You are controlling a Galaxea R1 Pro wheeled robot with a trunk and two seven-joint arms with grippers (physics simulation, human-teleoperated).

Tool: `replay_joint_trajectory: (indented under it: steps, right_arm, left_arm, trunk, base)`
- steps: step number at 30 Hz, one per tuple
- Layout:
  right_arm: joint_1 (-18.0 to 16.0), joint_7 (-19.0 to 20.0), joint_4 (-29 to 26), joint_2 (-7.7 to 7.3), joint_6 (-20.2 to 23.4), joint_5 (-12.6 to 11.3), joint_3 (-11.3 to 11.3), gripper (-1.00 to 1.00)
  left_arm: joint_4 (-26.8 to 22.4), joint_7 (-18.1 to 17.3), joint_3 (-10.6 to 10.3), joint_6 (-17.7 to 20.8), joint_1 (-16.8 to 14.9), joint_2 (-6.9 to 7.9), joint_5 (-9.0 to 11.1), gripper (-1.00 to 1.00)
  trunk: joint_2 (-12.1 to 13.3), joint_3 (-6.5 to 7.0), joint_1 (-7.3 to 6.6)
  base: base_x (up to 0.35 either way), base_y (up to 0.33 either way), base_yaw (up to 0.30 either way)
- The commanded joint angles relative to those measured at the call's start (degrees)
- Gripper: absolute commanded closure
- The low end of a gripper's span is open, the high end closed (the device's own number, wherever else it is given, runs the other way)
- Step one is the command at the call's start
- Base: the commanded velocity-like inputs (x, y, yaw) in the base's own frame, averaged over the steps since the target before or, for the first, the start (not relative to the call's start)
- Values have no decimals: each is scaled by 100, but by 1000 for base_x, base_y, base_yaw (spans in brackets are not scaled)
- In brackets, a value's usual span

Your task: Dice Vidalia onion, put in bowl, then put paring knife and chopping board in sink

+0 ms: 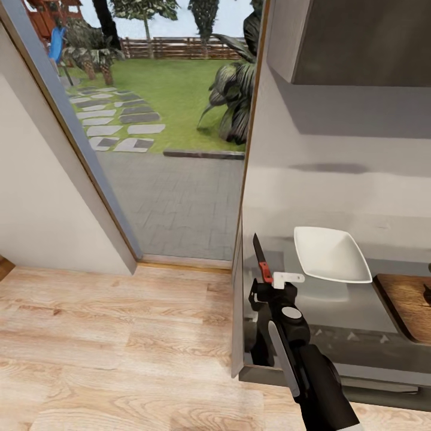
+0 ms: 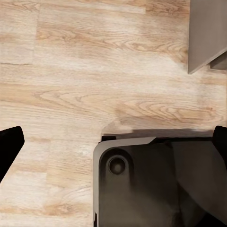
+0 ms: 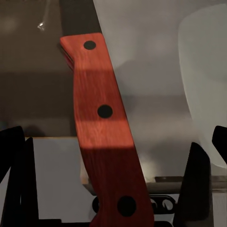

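Note:
My right gripper (image 1: 276, 280) is open around the paring knife (image 1: 263, 266). The red-orange handle (image 3: 106, 137) lies between its fingers, and the dark blade points up and away, above the left end of the countertop (image 1: 326, 308). The white bowl (image 1: 330, 254) stands on the countertop just right of the knife, and its rim (image 3: 205, 75) shows in the right wrist view. The chopping board (image 1: 410, 302) lies at the frame's right edge, cut off. A few tiny whitish bits (image 1: 353, 337) lie on the countertop near its front edge. My left gripper (image 2: 113, 144) is open over the wooden floor. The sink is out of view.
A tall glass door (image 1: 167, 149) onto a paved yard and lawn stands left of the counter. Light wooden floor (image 1: 120, 347) spreads to the left. A wall cabinet (image 1: 359, 42) hangs above the counter. My own dark base (image 2: 151, 184) shows beneath the left gripper.

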Motion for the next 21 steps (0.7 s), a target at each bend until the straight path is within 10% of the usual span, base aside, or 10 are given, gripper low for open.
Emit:
replay_joint_trajectory:
  steps: [1,21]
  right_arm:
    - [-3,-26,312,-1,68,8,6,100]
    - [-3,-35,312,32,72,13,11,100]
  left_arm:
    - [-7,38,-24,-18,-1,8,33,-100]
    - [-7,38,-24,-18,-1,8,34,-100]
  trunk:
    - [-8,-9,5]
    - [-8,-9,5]
  base:
    - [0,0,0]
    - [0,0,0]
